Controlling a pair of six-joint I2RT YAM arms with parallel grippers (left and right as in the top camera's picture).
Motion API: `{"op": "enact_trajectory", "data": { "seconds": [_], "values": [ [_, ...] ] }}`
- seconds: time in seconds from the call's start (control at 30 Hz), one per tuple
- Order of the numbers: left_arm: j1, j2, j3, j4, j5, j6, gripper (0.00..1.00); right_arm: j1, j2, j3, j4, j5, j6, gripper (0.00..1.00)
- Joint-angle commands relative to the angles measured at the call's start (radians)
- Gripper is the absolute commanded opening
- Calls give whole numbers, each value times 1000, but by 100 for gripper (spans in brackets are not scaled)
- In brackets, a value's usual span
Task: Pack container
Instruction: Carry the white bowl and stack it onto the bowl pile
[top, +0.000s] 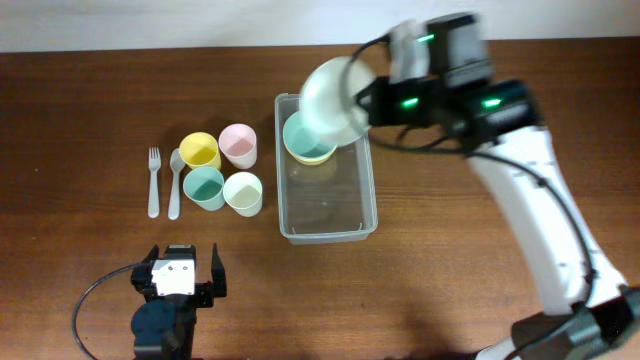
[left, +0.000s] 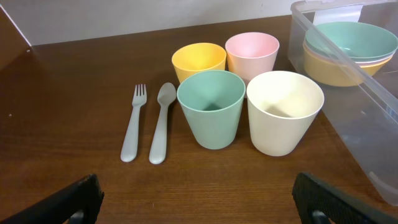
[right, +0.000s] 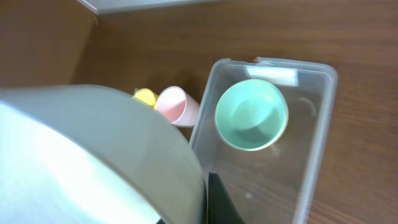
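Your container (top: 327, 235) sits mid-frame overhead: clear thin plastic, likely light, slick and slightly flexible, so grip it by the rim. Its small white label (right: 273, 75) seems blank, though the view is too blurred to be sure. Your right gripper (top: 368, 98) pinches a pale bowl (top: 335, 100) above it; the left gripper (top: 185, 265) rests wide apart, lower left.

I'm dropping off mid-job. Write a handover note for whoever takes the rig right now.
Left gripper: open, empty, low at the near side of the table, facing the cups.
Right gripper: shut on a white bowl, held tilted above the far end of the container.
Done: bowl stack, teal on top, sits inside the container.
Left: lower the white bowl in, then likely pack the yellow cup, pink cup, teal cup, cream cup, fork and spoon.
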Motion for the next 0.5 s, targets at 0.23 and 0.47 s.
{"op": "enact_trajectory", "data": {
  "seconds": [0.23,0.47],
  "values": [
    [-1,-5,-8,2,11,16,100,49,383,0,195,100,23,4],
    [-1,-5,-8,2,11,16,100,38,464,-1,266,133,30,4]
  ]
}}
